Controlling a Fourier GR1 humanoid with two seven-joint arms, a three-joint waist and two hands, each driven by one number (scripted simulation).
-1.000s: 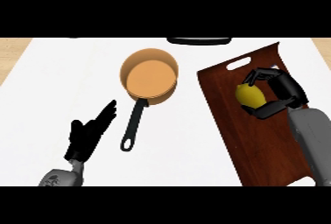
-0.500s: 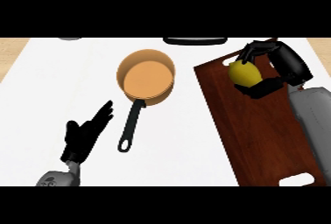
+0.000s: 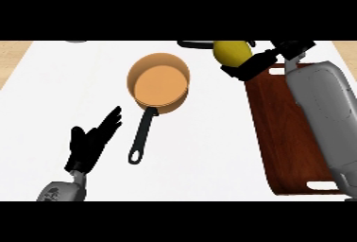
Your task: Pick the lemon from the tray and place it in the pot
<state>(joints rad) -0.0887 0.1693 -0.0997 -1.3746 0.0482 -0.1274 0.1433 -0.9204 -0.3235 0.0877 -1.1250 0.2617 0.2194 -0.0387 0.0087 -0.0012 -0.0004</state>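
Left hand (image 3: 89, 144) at 7 o'clock, low over the white counter (image 3: 209, 142), fingers straight and spread, holding nothing. Just beyond it, the pot (image 3: 159, 83): orange inside, black handle running back toward 7. Dark wooden tray (image 3: 286, 137) along 3 to 5 o'clock, partly under the grey right forearm. Farthest, at 1 o'clock, right hand (image 3: 261, 64) curled round the lemon (image 3: 232, 52), carried above the counter, between tray and pot.

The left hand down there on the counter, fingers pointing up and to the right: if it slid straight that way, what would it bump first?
Probably the pot's black handle, just ahead of the left hand; relative height is unclear.
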